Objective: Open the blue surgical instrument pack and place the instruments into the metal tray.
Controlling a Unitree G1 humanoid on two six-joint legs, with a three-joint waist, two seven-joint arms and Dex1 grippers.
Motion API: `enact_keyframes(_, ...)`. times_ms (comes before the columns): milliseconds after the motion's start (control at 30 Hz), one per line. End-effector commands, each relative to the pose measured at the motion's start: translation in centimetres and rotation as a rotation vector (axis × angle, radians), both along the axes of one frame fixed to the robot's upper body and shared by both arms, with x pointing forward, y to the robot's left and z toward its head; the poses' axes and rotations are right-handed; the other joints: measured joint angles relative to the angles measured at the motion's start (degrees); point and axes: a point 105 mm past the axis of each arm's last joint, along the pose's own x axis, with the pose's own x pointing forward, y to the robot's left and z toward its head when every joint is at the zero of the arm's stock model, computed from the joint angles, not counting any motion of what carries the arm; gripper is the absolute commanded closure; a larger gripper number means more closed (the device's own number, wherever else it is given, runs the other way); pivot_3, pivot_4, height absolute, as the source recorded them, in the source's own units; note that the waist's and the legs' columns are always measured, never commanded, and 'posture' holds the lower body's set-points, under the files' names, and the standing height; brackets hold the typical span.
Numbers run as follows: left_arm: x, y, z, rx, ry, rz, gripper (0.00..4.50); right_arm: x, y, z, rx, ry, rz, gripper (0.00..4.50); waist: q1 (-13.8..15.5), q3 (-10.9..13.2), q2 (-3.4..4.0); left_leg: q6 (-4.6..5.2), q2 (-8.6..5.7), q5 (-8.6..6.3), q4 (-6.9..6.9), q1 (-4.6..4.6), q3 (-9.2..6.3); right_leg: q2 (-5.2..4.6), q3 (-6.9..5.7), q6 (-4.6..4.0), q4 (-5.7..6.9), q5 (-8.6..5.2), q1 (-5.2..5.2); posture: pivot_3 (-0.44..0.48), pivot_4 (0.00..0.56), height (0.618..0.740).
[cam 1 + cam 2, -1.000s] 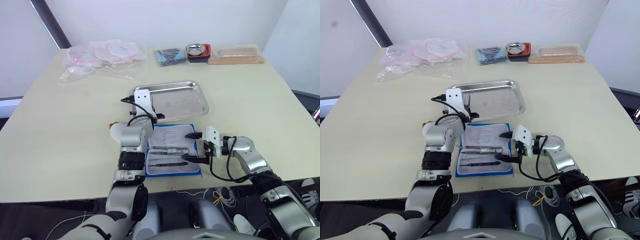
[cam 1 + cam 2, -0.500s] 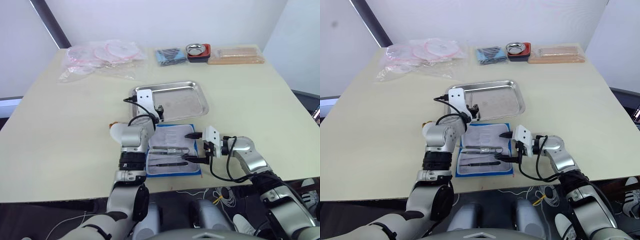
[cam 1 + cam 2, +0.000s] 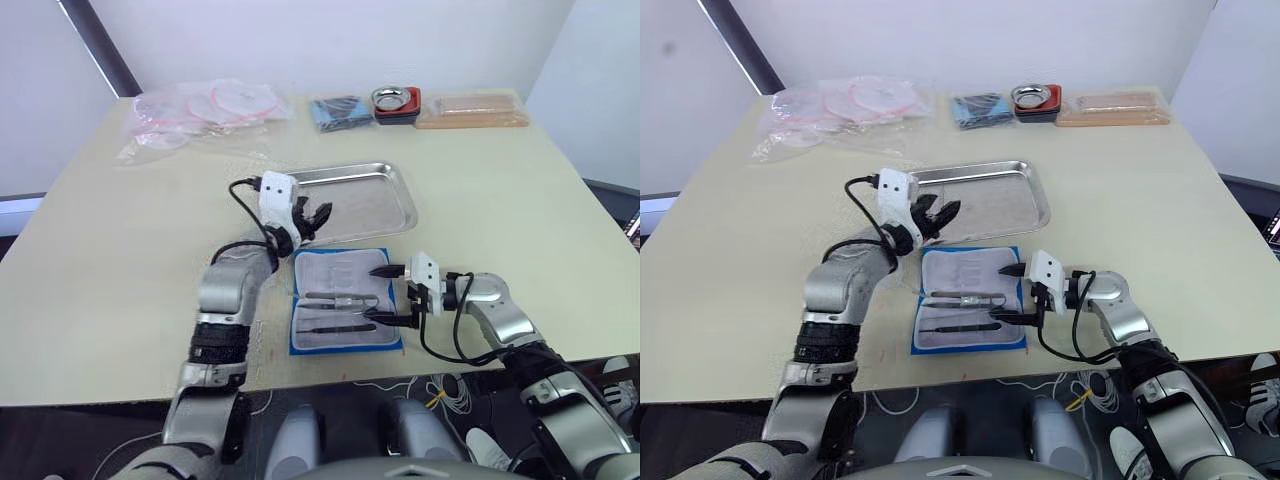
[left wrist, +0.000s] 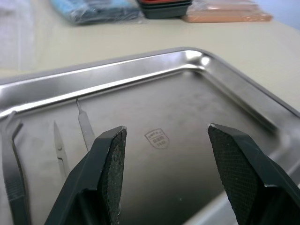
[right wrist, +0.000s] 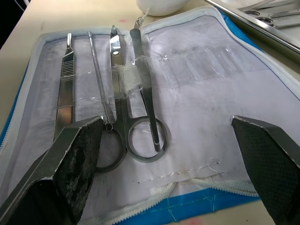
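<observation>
Since a second ago, our left end effector [image 3: 312, 218] has opened and lifted at the metal tray, beyond the blue surgical instrument pack [image 3: 346, 312], its forearm now lying further to our left on the counter [image 3: 130, 260].

From the head cameras, that end effector hangs over the tray's near left part with its fingers spread. The pack lies open just in front of the tray, lining up, with instruments [image 3: 338, 312] across it. Our right end effector [image 3: 392, 295] sits at the pack's right edge, fingers wide apart.

Through the left wrist camera, the two black fingers [image 4: 108, 174] stand wide over the tray floor, holding nothing; a few slim tools [image 4: 70, 140] lie in the tray beyond them (three, as far as we can count).

Through the right wrist camera, the fingers [image 5: 79, 154] gape widely over the open pack, empty; ring-handled scissors [image 5: 123, 117], a flat-handled blade [image 5: 65, 82] and a thin probe [image 5: 97, 77] rest on the lining, some held under clear strips.
</observation>
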Motion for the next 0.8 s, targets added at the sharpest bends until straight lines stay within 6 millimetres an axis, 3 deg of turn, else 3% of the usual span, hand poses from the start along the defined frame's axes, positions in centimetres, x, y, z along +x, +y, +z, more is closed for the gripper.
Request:
enact_keyframes(33, -2.0, 0.2, 2.2, 0.005, -0.106, -0.155, 1.58, -2.4, -2.3, -6.6, -0.203, 0.2, -0.043, 0.0, 0.15, 0.0, 0.0, 0.0, 0.0, 0.0, 0.0, 0.0, -0.02, -0.01, -0.01, 0.0, 0.0, 0.0, 0.0, 0.0, 0.15, 0.74)
enact_keyframes(300, -7.2, 2.5, 2.5, 0.053, -0.096, -0.488, 1.58, -2.6, -2.4, -6.9, -0.208, 0.206, -0.036, 0.0, 0.08, 0.07, 0.08, 0.01, 0.05, 0.0, -0.07, 0.01, -0.02, -0.04, 0.04, -0.26, -0.08, -0.15, -0.03, 0.0, 0.15, 0.74)
enact_keyframes(567, -9.9, 5.9, 1.3, 0.241, -0.062, -0.683, 1.58, -2.6, -2.6, -6.8, -0.212, 0.206, -0.032, 0.0, 0.18, 0.23, 0.31, 0.01, 0.14, -0.01, -0.09, -0.04, -0.32, -0.2, 0.16, -0.28, -0.17, -0.17, -0.16, 0.0, 0.15, 0.74)
enact_keyframes(667, -11.8, 7.0, 1.4, 0.298, -0.036, -0.831, 1.58, -2.6, -2.7, -6.7, -0.215, 0.206, -0.03, 0.0, 0.16, 0.27, 0.32, 0.01, 0.19, -0.01, -0.16, -0.06, -0.32, -0.46, 0.16, -0.29, -0.25, -0.17, -0.19, 0.0, 0.15, 0.74)
enact_keyframes(700, -12.2, 7.3, 1.5, 0.296, -0.025, -0.859, 1.15, -2.5, -2.8, -6.7, -0.216, 0.205, -0.03, 0.0, 0.25, 0.28, 0.34, 0.01, 0.2, -0.01, -0.2, -0.05, -0.31, -0.54, 0.12, -0.29, -0.26, -0.17, -0.19, 0.0, 0.15, 0.74)
enact_keyframes(767, -12.5, 7.9, 1.7, 0.306, -0.026, -0.894, 0.82, -2.5, -2.8, -6.7, -0.217, 0.205, -0.031, 0.0, 0.26, 0.28, 0.32, 0.01, 0.19, -0.01, -0.21, -0.06, -0.34, -0.65, 0.06, -0.32, -0.29, -0.19, -0.19, 0.0, 0.15, 0.74)
enact_keyframes(800, -12.6, 8.1, 1.9, 0.314, -0.032, -0.907, 0.32, -2.5, -2.8, -6.7, -0.217, 0.204, -0.031, 0.0, 0.26, 0.28, 0.33, 0.01, 0.19, -0.01, -0.22, -0.07, -0.33, -0.68, 0.06, -0.32, -0.3, -0.19, -0.19, 0.0, 0.15, 0.74)
